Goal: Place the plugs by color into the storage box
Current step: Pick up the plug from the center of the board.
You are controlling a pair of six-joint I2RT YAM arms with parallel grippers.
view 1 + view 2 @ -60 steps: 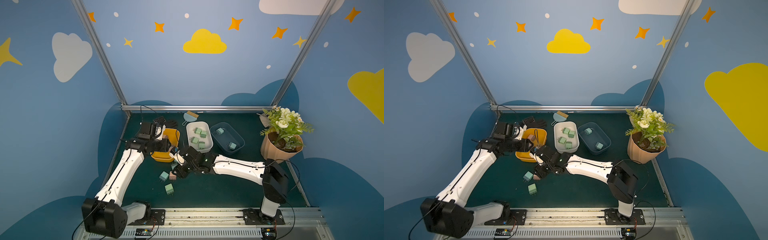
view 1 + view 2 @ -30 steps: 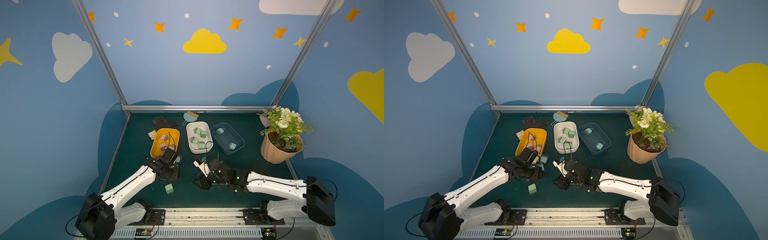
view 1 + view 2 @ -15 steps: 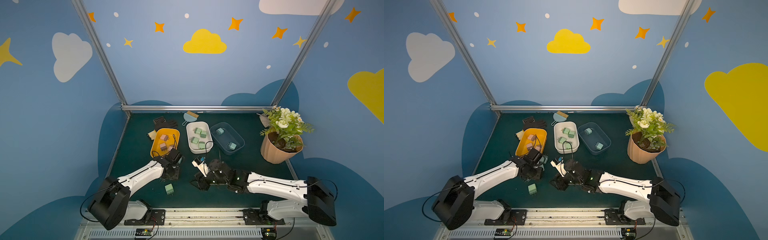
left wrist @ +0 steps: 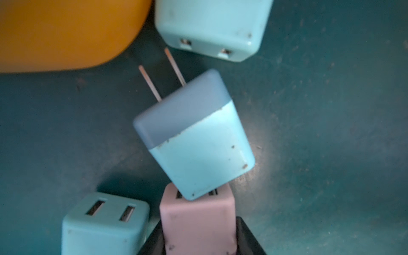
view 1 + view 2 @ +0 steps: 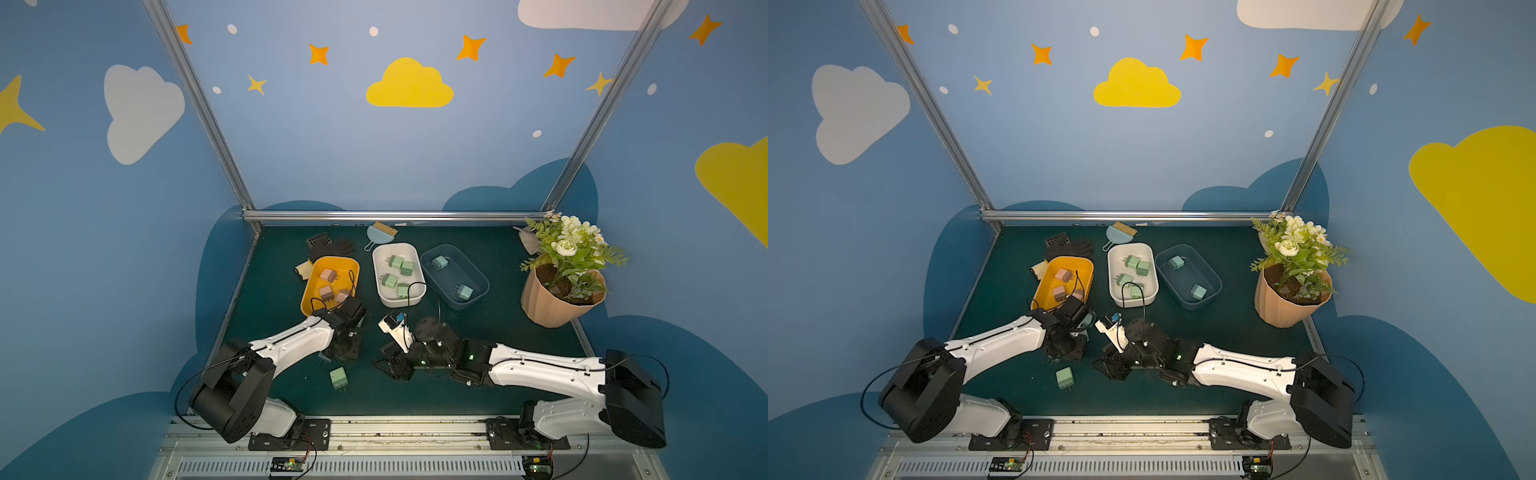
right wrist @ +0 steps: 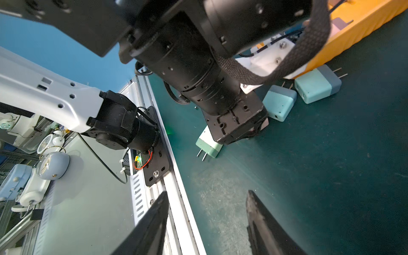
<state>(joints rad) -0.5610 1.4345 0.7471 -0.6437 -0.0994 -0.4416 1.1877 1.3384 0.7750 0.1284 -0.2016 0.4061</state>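
First, in both top views, three bins stand in a row toward the back of the green mat (image 5: pixel 274 291). The yellow bin (image 5: pixel 308 291) holds three pink plugs (image 5: pixel 328 275). The white bin (image 5: pixel 377 274) holds four mint plugs (image 5: pixel 395 262). The dark blue bin (image 5: pixel 451 279) holds two pale blue-green plugs (image 5: pixel 439 262). The left gripper (image 5: pixel 341 353) points down at the mat just in front of the yellow bin's near end, and its jaws are hidden under the wrist. A loose mint plug (image 5: pixel 338 377) lies on the mat near it, prongs toward the front rail. The right gripper (image 5: pixel 1111 368) sits high over the mat, beside the left gripper but apart from it.

Left wrist view: the left gripper (image 4: pixel 198 242) is clamped on a single pink plug (image 4: pixel 196 220), with a black finger (image 4: pixel 248 238) against each side. A two-tone blue plug (image 4: pixel 198 143) overlaps the ported end of the single pink plug. A second blue plug (image 4: pixel 212 24) lies beside the yellow bin (image 4: pixel 66 33). A third blue plug (image 4: pixel 103 225) sits just beside the held one.

Right wrist view: the right gripper (image 6: pixel 207 225) has its fingers (image 6: pixel 265 227) parted, with nothing between them, above bare mat. The loose mint plug (image 6: pixel 207 145) lies just beside the left gripper (image 6: pixel 238 130). Two grey-capped blue plugs (image 6: pixel 279 102) lie near the yellow bin (image 6: pixel 353 35).
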